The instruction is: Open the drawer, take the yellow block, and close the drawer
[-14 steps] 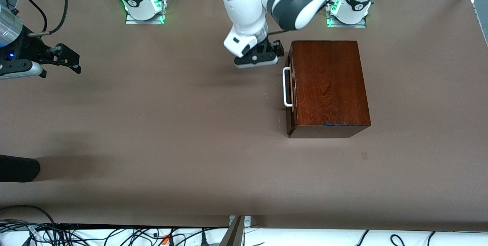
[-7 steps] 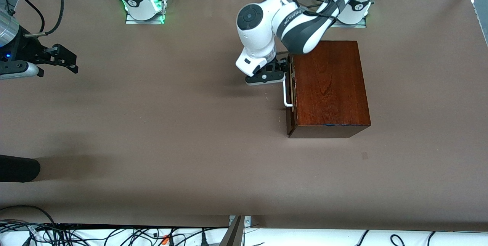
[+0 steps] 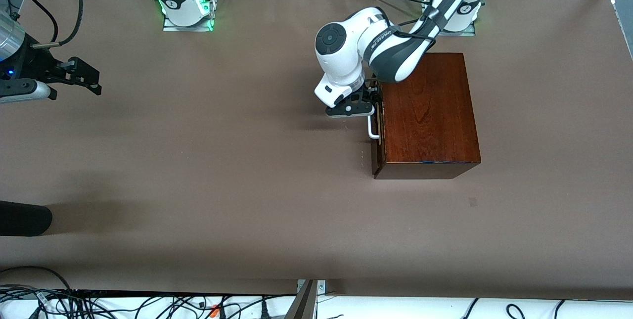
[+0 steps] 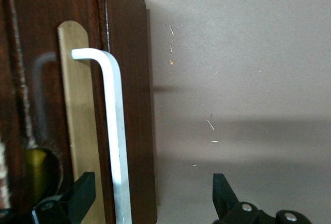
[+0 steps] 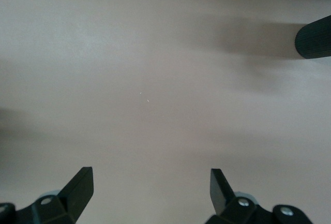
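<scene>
1. reaching in with my left gripper (image 3: 365,106), i have it right at the drawer (image 3: 376,121) front of the dark mahogany box (image 3: 425,111), its fingers spread apart with the white loop handle (image 4: 116,131) standing between them and nothing clamped yet.
2. i judge the fingers straddle the handle this way so that closing them would catch the bar and let me pull the drawer out toward the right arm's end of the table.
3. the drawer is shut, its reddish-brown front flush with the box, so the opening step is not yet done.
4. my right gripper (image 3: 81,79) waits with its fingers wide apart and empty, over the bare brown table (image 3: 222,170) at the right arm's end, well apart from the box; i take it that it is kept clear so it can fetch the block once the drawer is out.
5. a bit of the yellow block is in view through the round hole in the drawer front; it lies inside the closed drawer.
6. in the left wrist view a small yellowish round patch sits on the drawer front by one finger; it is the block showing through the hole.
7. in the front view my own left wrist covers most of the handle, leaving only its nearer end showing.
</scene>
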